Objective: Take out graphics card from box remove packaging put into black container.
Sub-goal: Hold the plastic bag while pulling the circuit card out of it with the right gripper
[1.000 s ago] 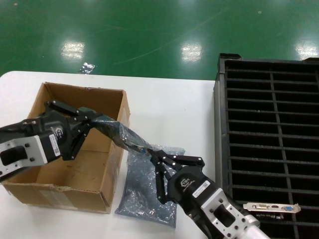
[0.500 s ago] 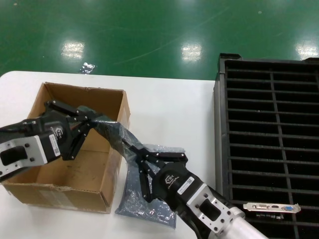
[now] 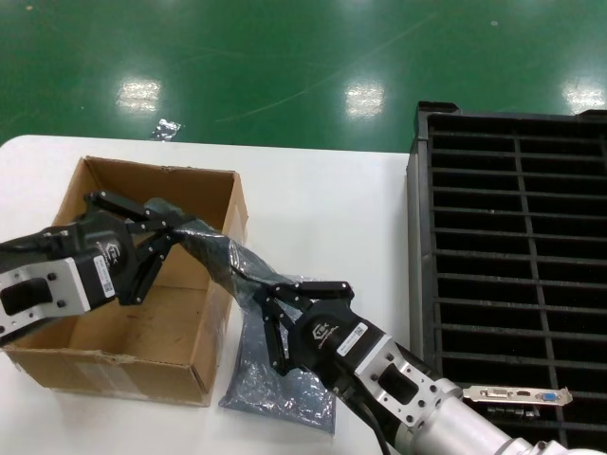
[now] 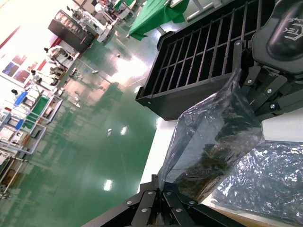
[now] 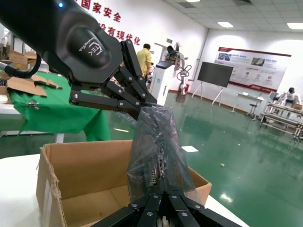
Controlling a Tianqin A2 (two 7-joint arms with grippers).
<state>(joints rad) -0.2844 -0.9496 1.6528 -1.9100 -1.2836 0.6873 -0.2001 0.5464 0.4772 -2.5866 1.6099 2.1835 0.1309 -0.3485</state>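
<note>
Our right gripper (image 3: 268,296) has slid closer along the packaging (image 3: 223,254) toward our left gripper (image 3: 163,230) over the box (image 3: 204,353); both clamp the bagged card, so unwrapping looks imminent.

Large red Chinese characters run along the white hall wall (image 5: 102,12) behind the black left pincer (image 5: 137,108); "安全" is readable among them. A small white emblem marks that pincer's black housing, its letters too small to read. The red-and-white wall board (image 5: 252,61) on the adjoining wall carries print too fine to read.
</note>
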